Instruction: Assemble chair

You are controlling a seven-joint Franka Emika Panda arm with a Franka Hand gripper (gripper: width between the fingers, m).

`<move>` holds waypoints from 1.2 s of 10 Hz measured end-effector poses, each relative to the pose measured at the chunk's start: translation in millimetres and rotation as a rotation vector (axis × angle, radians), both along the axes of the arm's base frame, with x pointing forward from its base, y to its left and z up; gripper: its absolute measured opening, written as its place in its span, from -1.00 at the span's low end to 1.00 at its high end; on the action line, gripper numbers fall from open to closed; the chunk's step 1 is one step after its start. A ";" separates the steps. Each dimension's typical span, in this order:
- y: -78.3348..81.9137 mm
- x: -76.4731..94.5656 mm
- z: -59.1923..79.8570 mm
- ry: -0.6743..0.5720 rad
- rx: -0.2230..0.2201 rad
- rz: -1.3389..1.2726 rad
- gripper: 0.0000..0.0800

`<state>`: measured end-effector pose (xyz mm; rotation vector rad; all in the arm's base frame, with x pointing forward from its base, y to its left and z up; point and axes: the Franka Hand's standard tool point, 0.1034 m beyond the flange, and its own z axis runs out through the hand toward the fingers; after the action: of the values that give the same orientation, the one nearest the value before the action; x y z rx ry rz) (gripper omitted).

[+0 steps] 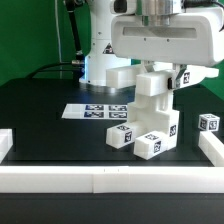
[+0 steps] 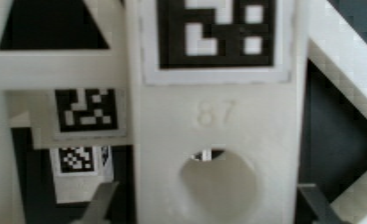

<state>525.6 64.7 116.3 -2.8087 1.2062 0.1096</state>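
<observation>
In the wrist view a white chair slab (image 2: 212,120) with a black-and-white tag, an embossed number and an oval hole fills the middle. My gripper (image 2: 206,205) stands around its lower end, with dark fingers (image 2: 105,198) at each side edge, and looks shut on it. In the exterior view the gripper (image 1: 156,72) holds this white part (image 1: 153,86) level, directly over a cluster of tagged white chair parts (image 1: 145,132) and touching or nearly touching its top. More tagged parts (image 2: 82,110) show behind the slab.
A small tagged white cube (image 1: 208,122) lies apart at the exterior view's right. The marker board (image 1: 97,111) lies flat behind the cluster. The white border rail (image 1: 110,181) runs along the front, with end pieces at both sides. The robot base (image 1: 105,65) stands at the back.
</observation>
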 end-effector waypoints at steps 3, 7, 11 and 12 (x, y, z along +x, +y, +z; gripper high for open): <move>2.0 -2.3 -0.2 -0.023 -0.005 -0.001 -0.28; 2.6 -3.2 0.2 -0.034 -0.005 -0.003 -0.28; 3.2 -3.5 0.2 -0.034 -0.005 -0.002 -0.28; 3.6 -3.5 0.1 -0.034 -0.006 0.002 -0.28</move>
<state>522.1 68.3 116.4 -2.8052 1.1979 0.0580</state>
